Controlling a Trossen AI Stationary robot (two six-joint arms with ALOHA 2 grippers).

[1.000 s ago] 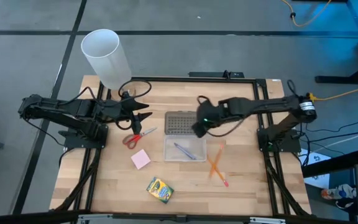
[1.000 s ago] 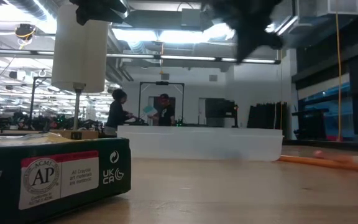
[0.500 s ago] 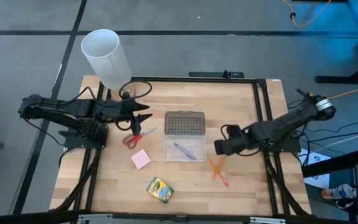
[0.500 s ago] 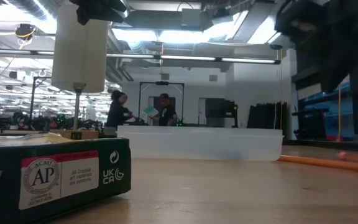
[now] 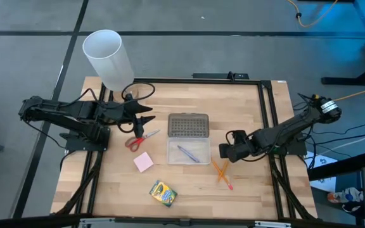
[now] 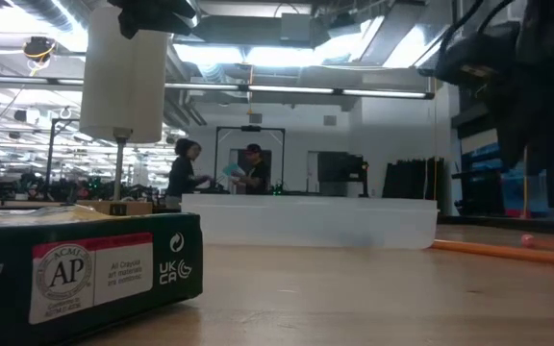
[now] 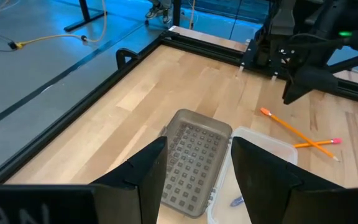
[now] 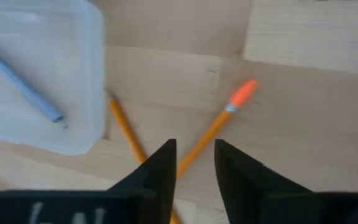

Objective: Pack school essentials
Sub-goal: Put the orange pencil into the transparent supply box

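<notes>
On table, largest first:
table (image 5: 252, 190): carrying everything, wood top.
white cylinder (image 5: 108, 59): standing tall at the far left corner, not part of the job.
clear case (image 5: 189, 152): sitting open mid-table, blue-grey pen (image 5: 187, 153) lying inside; grey dotted lid (image 5: 188, 125) lying just beyond it.
left gripper (image 5: 146, 121): waiting at far left, just beyond the red-handled scissors (image 5: 140, 139); fingers parted, carrying nothing.
right gripper (image 5: 224, 151): hovering right of the case, over the far ends of the two orange pencils (image 5: 221, 171); fingers spread a little, gripping nothing, one pencil showing through the gap in the wrist view.
crayon box (image 5: 163, 193): lying near edge, left of centre, well apart from the case.
sticky-note pad (image 5: 143, 162): lying pink, left of the case, near the scissors.
risk: pencils are crossing each other, so closing on one is likely dragging or flicking the other; thin round shafts flat on wood could be rolling out of a narrow grip.
risk 2: case wall is sitting just beside the pencil tips, so a low approach may be nudging the case.
</notes>
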